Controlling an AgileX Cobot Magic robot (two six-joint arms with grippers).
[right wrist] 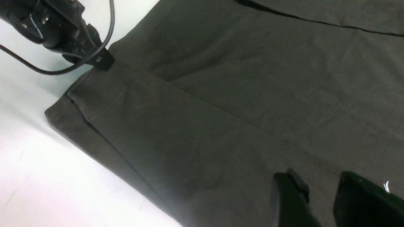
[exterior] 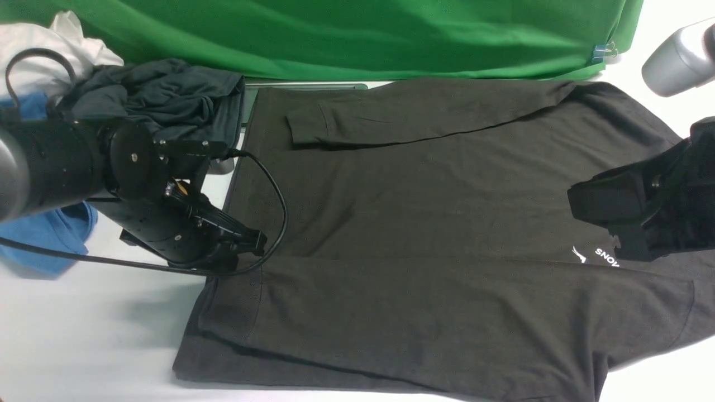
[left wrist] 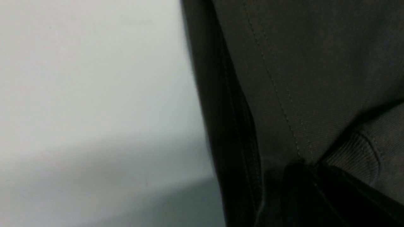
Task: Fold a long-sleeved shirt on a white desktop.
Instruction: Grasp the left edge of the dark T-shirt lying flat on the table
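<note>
We see the white desktop (exterior: 84, 335) filling the front view, with the green backdrop (exterior: 357, 33) along its far edge. The long-sleeved shirt (exterior: 402, 212) lies flat across the centre and right of the desktop, hem toward our left arm, chest toward the right. The far sleeve is folded in over the body, cuff (exterior: 301, 125) pointing left. The near sleeve is folded in along the near edge the same way. At far left there is a heap just beside the shirt's far corner: charcoal garment (exterior: 167, 95), blue shirt (exterior: 50, 234), white cloth (exterior: 44, 50).

Our left gripper (exterior: 251, 241) sits low at the shirt's hem edge, about midway along it. In the left wrist view the stitched hem fabric puckers into its closed tips, so we read it as clamped on the long-sleeved shirt at the hem.

Our right gripper (right wrist: 322, 201) is over the chest, just beside the white logo (exterior: 606, 257). Its fingers (right wrist: 288, 198) stand apart with only flat fabric showing in the gap and nothing gripped. The tips do not touch the cloth.
</note>
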